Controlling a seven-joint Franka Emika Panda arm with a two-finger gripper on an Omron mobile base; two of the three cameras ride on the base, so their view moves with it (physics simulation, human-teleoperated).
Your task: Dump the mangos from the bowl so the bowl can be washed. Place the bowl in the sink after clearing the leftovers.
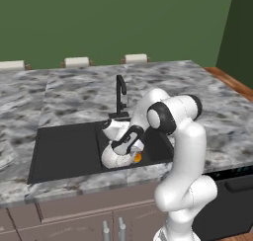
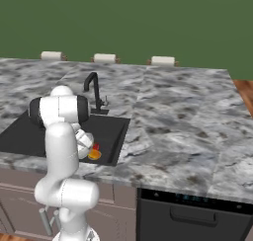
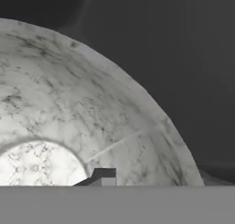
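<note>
Now I'm lowering the bowl point(image 3: 69, 108) into the sink point(image 1: 64, 148), mangos point(image 2: 94, 153) dumped beside it. Gripper point(image 3: 102, 177) seems clamped on its rim; next, release and lift out.

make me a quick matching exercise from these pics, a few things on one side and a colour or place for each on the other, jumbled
Things:
1. faucet
2. orange mango
3. bowl
4. counter

Descriptions:
A. grey marbled stone around the sink
B. thin, black, standing at the back edge of the sink
C. white-grey, marbled inside, close in front of the hand camera
D. small, lying low inside the black basin

Pairs: 1-B, 2-D, 3-C, 4-A
</note>
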